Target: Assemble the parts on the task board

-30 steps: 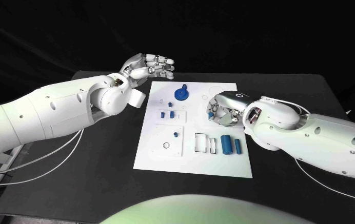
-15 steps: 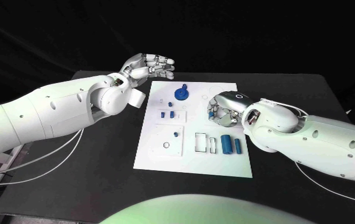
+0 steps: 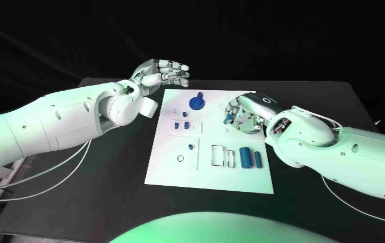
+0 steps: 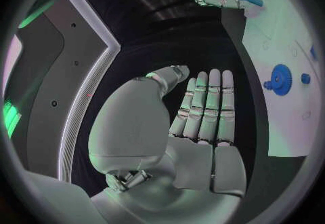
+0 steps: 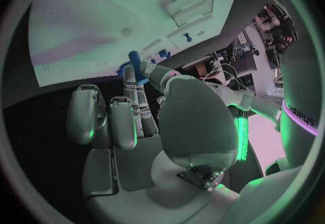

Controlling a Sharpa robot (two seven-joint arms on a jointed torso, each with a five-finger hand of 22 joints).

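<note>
While the right hand hangs over the right side of the task board, it pinches a small blue cylinder between thumb and fingertips, its long axis angled down toward the plate. The open slots lie nearer the robot, so I judge the carry runs that way. The left hand hovers off the board's far left corner, loosely curled and holding nothing.

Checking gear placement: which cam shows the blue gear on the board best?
Head view: the blue gear sits unobstructed near the task board's far edge, seen from above. The left wrist view also shows it, clear but bent near the circle's edge, beyond the left hand. In the right wrist view I cannot pick it out with confidence.
</note>
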